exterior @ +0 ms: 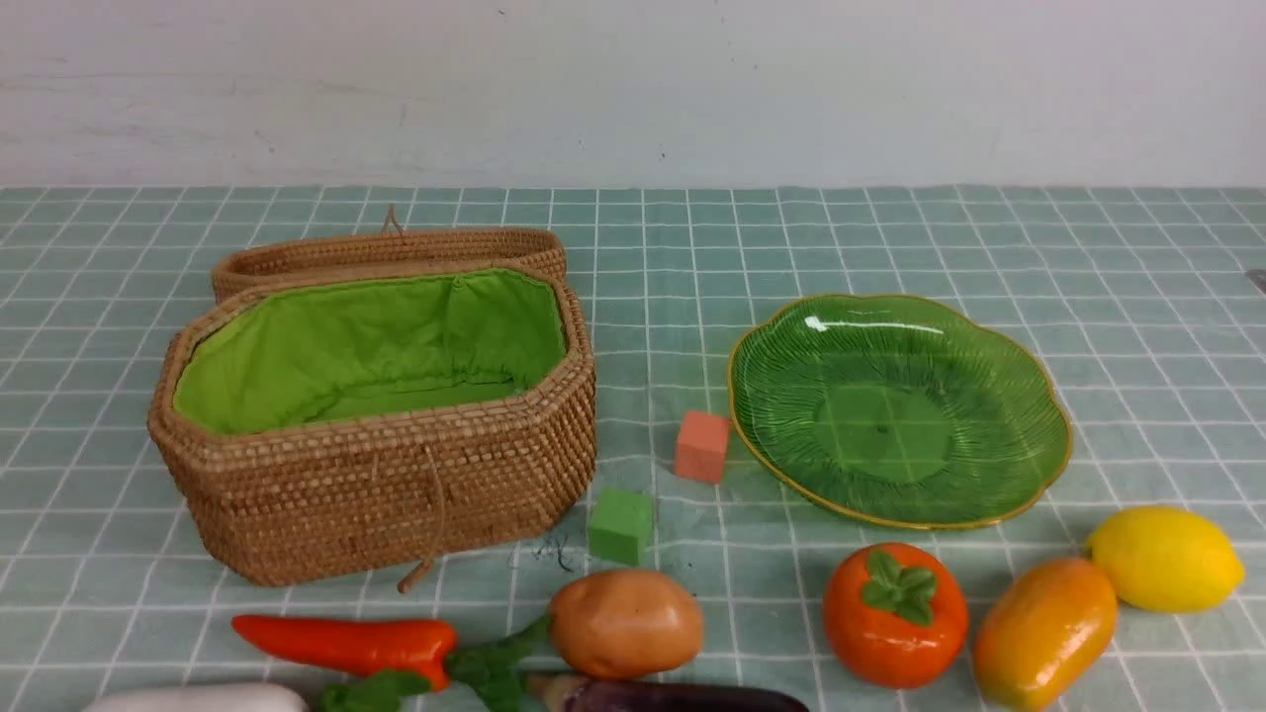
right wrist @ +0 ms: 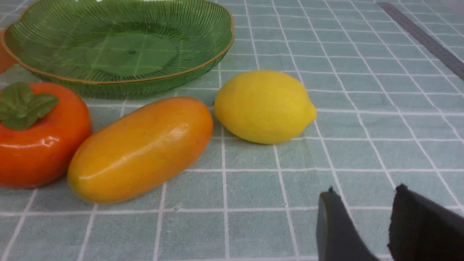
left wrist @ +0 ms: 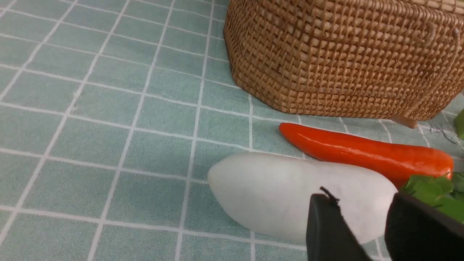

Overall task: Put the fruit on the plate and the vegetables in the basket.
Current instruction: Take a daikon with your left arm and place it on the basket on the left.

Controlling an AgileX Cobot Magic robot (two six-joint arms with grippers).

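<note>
The carrot lies on the counter in front of the basket, its long axis running left to right in the front view, tip to the left and green leaves to the right. The white radish lies nearer the camera, also roughly crosswise, one end cut off by the front view's edge. The eggplant stretches left to right too, stem end to the left, just in front of the potato, whose longer axis is likewise crosswise.

On the right, the mango slants, its far end toward the right and close against the lemon, which points its nub rightward. The persimmon sits upright to the mango's left, leafy cap on top.

The basket stands open at the left, its lid behind; only green lining shows inside. The plate is bare, beyond the fruit. Between them are an orange cube and a green cube.

The left gripper has its fingers apart, with the radish showing beyond the gap. The right gripper also has its fingers apart, nothing between them.
</note>
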